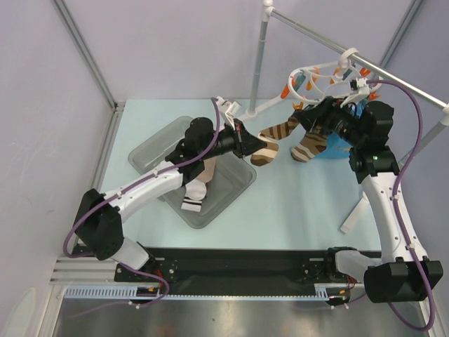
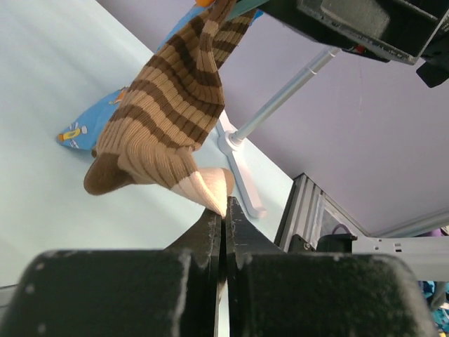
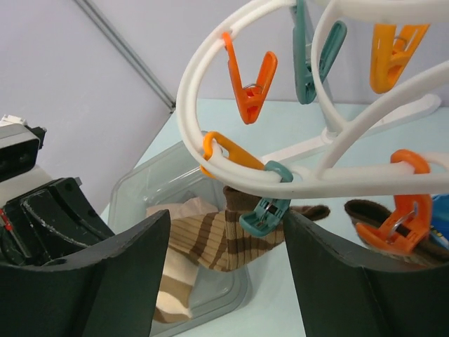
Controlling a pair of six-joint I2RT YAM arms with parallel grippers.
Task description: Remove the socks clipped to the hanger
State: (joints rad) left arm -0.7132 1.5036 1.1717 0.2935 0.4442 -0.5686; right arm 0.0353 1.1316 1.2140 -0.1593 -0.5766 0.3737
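Observation:
The white ring hanger (image 1: 313,76) hangs from the metal rail, with orange and teal clips. A brown-and-tan striped sock (image 1: 269,150) hangs from a teal clip (image 3: 262,213). My left gripper (image 1: 243,142) is shut on its tan toe (image 2: 210,184) and stretches it to the left. My right gripper (image 1: 330,116) is open just under the ring (image 3: 210,67); its jaws stand either side of the teal clip and the sock's cuff (image 3: 231,242). A second striped sock (image 1: 307,145) hangs beside it. A blue printed cloth (image 1: 338,147) is low behind it and also shows in the left wrist view (image 2: 88,123).
A clear plastic tray (image 1: 235,188) lies under my left arm and holds a white sock with a black-striped cuff (image 1: 194,196). The rail's upright pole (image 1: 258,60) and white foot (image 1: 354,214) stand nearby. Grey walls enclose the table.

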